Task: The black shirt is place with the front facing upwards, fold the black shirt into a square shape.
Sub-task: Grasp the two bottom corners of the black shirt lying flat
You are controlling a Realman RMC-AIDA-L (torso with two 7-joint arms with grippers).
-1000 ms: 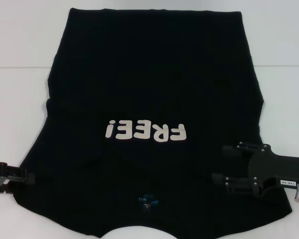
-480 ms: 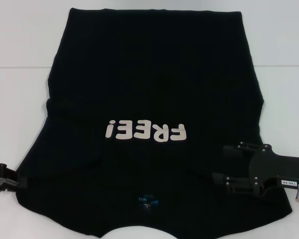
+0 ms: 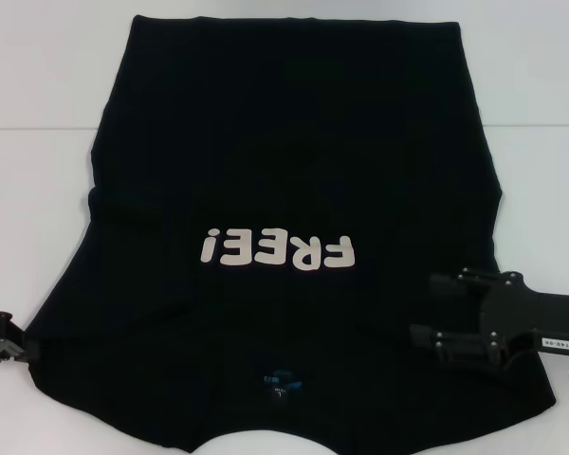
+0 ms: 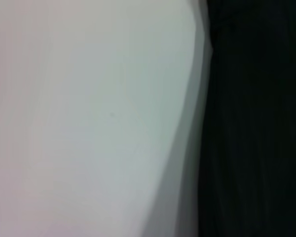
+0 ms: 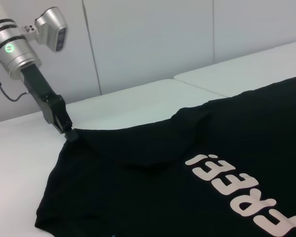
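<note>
The black shirt (image 3: 294, 161) lies spread flat on the white table (image 3: 38, 190), front up. Its white "FREE!" print (image 3: 277, 251) reads upside down from the head view, and the blue neck label (image 3: 280, 384) is at the near edge. My right gripper (image 3: 425, 308) hovers open over the shirt's near right part, with its two fingers apart. My left gripper (image 3: 9, 343) sits low at the shirt's near left edge. In the right wrist view the left gripper's tip (image 5: 69, 134) touches the corner of the shirt (image 5: 187, 173). The left wrist view shows only the shirt's edge (image 4: 251, 123) against the table.
White table surface (image 5: 138, 103) surrounds the shirt on the left, right and far sides. A seam between table panels (image 3: 38, 128) runs across behind the shirt's middle. The left arm's silver wrist (image 5: 19, 44) rises above the shirt's corner.
My left gripper has nearly closed, still at the shirt's near left edge. The right gripper has shifted slightly right. The shirt lies as before.
</note>
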